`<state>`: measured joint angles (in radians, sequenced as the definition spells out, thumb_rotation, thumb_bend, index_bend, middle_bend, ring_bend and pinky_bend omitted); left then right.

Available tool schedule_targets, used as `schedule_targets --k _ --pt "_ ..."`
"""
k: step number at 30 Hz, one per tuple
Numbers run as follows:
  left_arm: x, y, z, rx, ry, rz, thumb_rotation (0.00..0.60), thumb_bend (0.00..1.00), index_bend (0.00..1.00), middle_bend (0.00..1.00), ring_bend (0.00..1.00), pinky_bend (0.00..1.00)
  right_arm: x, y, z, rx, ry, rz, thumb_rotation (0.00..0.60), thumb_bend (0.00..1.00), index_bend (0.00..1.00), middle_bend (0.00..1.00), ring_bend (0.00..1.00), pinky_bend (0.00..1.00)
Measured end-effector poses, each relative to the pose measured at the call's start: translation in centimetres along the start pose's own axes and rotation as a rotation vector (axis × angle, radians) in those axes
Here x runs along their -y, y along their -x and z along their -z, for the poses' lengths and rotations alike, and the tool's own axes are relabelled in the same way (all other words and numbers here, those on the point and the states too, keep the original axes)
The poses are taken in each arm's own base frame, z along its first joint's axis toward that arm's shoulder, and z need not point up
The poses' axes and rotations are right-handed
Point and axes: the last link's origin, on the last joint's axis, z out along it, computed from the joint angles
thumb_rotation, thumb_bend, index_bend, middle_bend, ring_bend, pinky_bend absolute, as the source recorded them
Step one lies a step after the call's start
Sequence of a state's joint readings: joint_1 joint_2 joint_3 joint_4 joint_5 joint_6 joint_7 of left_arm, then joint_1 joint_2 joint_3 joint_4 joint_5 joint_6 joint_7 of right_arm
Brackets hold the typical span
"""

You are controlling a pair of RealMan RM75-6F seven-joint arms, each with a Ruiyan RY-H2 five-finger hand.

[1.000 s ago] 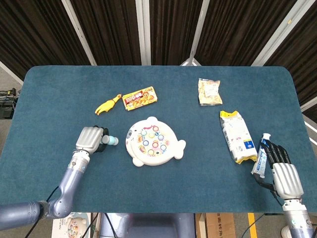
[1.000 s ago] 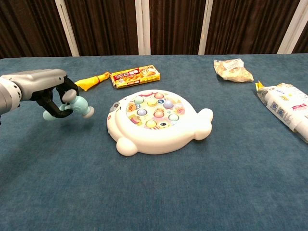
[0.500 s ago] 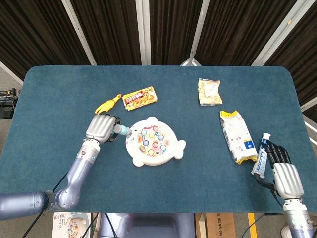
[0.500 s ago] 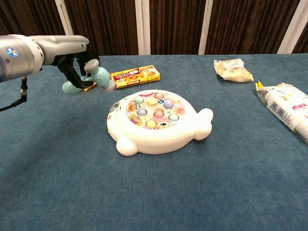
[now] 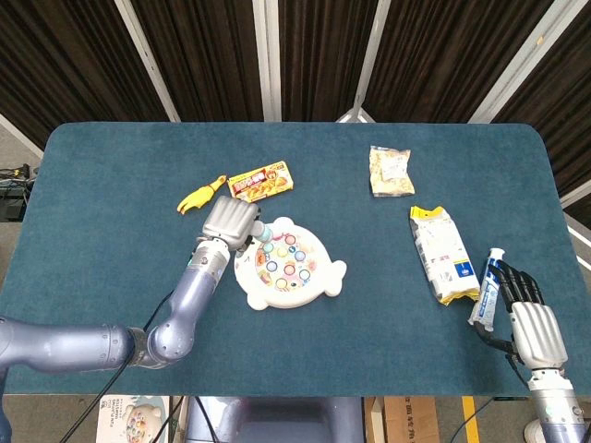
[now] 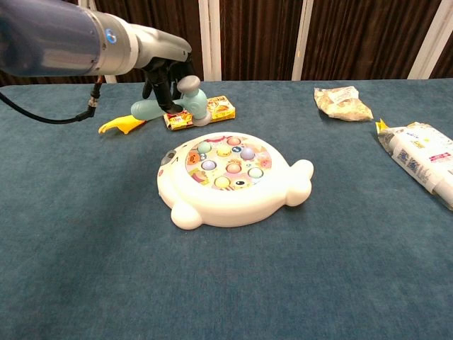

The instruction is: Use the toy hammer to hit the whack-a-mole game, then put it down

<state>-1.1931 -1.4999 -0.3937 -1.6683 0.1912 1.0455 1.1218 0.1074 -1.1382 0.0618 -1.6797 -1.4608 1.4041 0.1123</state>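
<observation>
The white fish-shaped whack-a-mole game (image 5: 288,265) (image 6: 233,177) lies mid-table with coloured pegs on top. My left hand (image 5: 230,220) (image 6: 166,71) grips the pale teal toy hammer (image 6: 180,103), raised in the air above the game's far left edge. The hammer's head (image 5: 261,231) pokes out toward the game. My right hand (image 5: 530,323) hovers above the table's near right corner, fingers open beside a toothpaste tube (image 5: 487,289); it does not show in the chest view.
A yellow rubber chicken (image 5: 201,196) (image 6: 122,125) and an orange snack box (image 5: 259,182) (image 6: 212,111) lie behind the game. A snack bag (image 5: 391,171) (image 6: 342,103) and a yellow-white packet (image 5: 442,252) (image 6: 421,158) lie at the right.
My left hand has swung right and up with the hammer, from the table's left side to just above the game's left edge. The right hand has not moved.
</observation>
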Motion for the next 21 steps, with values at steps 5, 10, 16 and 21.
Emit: schedule_targets --k 5,10,16,21 --pt "-1.5 0.1 -0.7 0.055 0.004 -0.033 0.6 0.8 0.63 0.5 0.37 0.52 0.0 -0.1 0.0 -0.001 0.001 -0.005 0.6 0.29 0.0 0.0 0.0 0.0" --pt "-1.8 0.5 -1.0 0.087 -0.001 -0.047 0.6 0.81 0.63 0.5 0.37 0.52 0.0 -0.1 0.1 -0.001 -0.002 -0.007 0.6 0.29 0.0 0.0 0.0 0.0" --pt "-1.3 0.7 -1.2 0.104 -0.013 -0.049 0.6 0.81 0.63 0.5 0.37 0.52 0.0 -0.1 0.1 -0.002 -0.001 -0.006 0.6 0.29 0.0 0.0 0.0 0.0" --pt "-1.0 0.9 -1.3 0.11 -0.018 -0.055 0.6 0.81 0.63 0.5 0.37 0.52 -0.1 -0.1 0.0 0.0 0.0 -0.006 0.6 0.29 0.0 0.0 0.0 0.0"
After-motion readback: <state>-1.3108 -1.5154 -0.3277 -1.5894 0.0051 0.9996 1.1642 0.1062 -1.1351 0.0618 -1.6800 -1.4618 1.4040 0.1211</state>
